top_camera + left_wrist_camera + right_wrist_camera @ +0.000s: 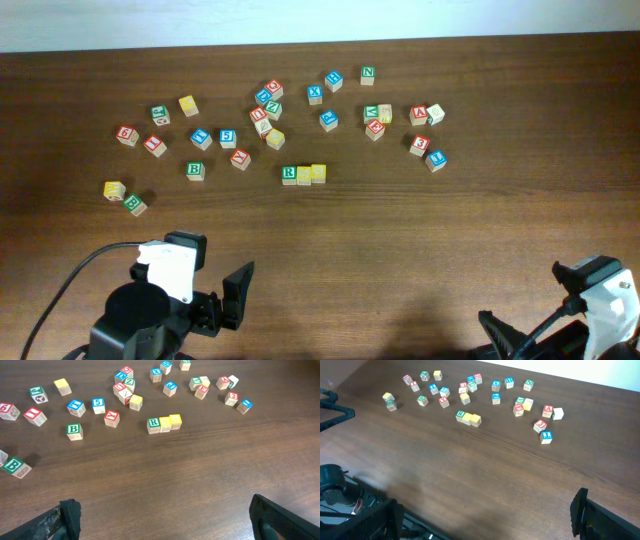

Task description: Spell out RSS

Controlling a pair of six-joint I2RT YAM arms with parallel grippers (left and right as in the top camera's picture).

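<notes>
A row of three blocks sits mid-table: a green R block point(289, 174) and two yellow blocks point(311, 174) touching to its right. The row also shows in the left wrist view point(164, 423) and the right wrist view point(468, 418). My left gripper point(162, 515) is open and empty near the table's front left edge, well short of the row. My right gripper point(487, 512) is open and empty at the front right corner. In the overhead view the left arm point(170, 300) and right arm point(590, 310) sit at the bottom edge.
Several loose letter blocks lie scattered across the far half: a left group around a green B block point(195, 170), a middle cluster point(266, 108), a right group point(420, 130). A yellow and a green block point(124, 196) sit at the far left.
</notes>
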